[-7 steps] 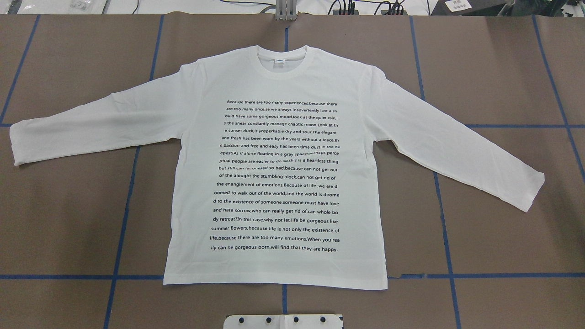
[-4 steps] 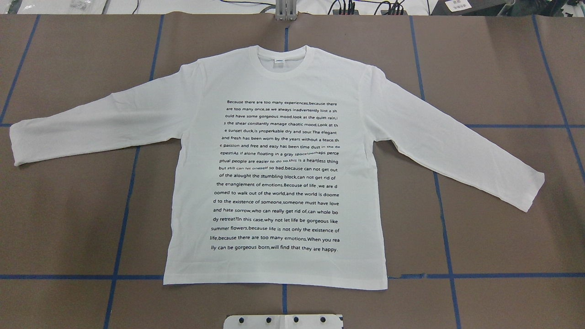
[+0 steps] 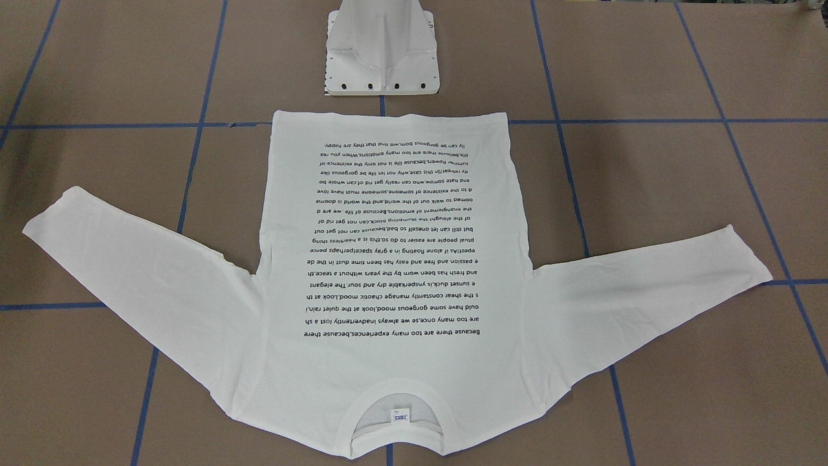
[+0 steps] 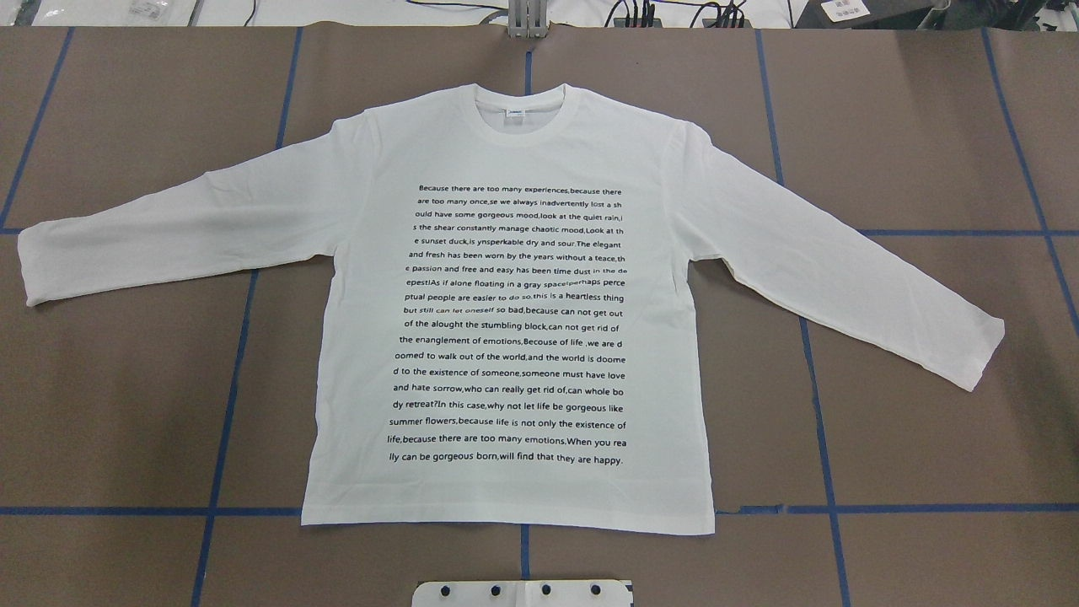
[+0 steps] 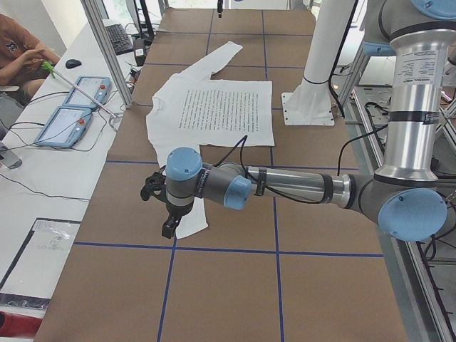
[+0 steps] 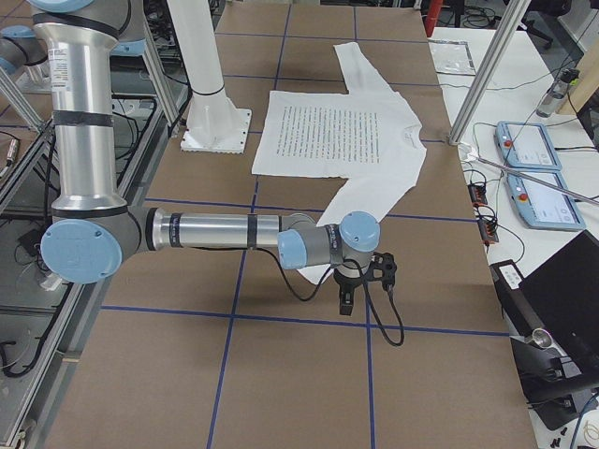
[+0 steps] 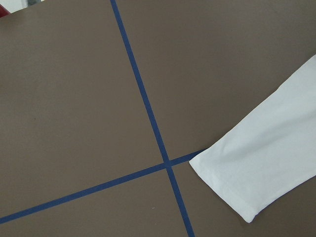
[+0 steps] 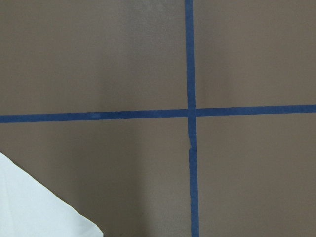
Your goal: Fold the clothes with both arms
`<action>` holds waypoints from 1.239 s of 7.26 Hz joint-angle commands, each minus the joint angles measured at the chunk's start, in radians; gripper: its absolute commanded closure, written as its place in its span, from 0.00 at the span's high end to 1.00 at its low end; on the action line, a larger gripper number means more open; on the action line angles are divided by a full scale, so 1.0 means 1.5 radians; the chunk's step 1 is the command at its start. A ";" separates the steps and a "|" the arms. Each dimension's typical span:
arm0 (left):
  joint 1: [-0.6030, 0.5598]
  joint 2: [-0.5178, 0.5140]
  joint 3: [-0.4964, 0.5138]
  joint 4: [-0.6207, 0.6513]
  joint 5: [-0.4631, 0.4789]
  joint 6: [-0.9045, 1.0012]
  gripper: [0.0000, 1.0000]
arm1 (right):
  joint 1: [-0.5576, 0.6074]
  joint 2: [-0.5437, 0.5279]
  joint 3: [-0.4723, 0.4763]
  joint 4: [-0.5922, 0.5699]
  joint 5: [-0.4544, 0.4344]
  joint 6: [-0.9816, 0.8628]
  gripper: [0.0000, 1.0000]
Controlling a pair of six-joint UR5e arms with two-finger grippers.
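The white long-sleeved T-shirt (image 4: 506, 337) lies flat and spread out on the brown table, text side up, collar at the far side, both sleeves out to the sides. It also shows in the front-facing view (image 3: 388, 259). My left gripper (image 5: 168, 226) hangs over the left sleeve's cuff (image 7: 261, 163), seen only in the left side view. My right gripper (image 6: 346, 301) hangs by the right sleeve's cuff (image 8: 29, 202), seen in both side views. Both grippers are open.
The white pedestal base (image 3: 381, 58) stands just in front of the shirt's hem. Blue tape lines (image 4: 228, 396) grid the table. Teach pendants (image 5: 71, 107) lie on a side bench by a seated operator (image 5: 21, 50); an aluminium post (image 6: 482, 79) rises at the table's far edge.
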 commanded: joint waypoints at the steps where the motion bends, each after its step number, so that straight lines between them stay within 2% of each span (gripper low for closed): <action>1: 0.001 0.000 0.001 -0.001 -0.005 -0.001 1.00 | -0.002 0.005 -0.007 0.000 0.003 -0.001 1.00; 4: 0.003 0.001 -0.003 -0.004 -0.007 0.000 1.00 | -0.014 0.003 -0.001 0.012 0.049 0.018 1.00; 5: 0.003 0.001 -0.002 -0.004 -0.008 0.000 1.00 | -0.033 -0.007 -0.001 0.055 0.066 0.065 1.00; 8: 0.003 0.003 -0.007 -0.005 -0.008 0.000 1.00 | -0.119 -0.046 -0.012 0.261 0.034 0.330 0.95; 9: 0.003 0.003 -0.008 -0.005 -0.008 0.000 1.00 | -0.133 -0.063 -0.011 0.280 0.032 0.348 0.95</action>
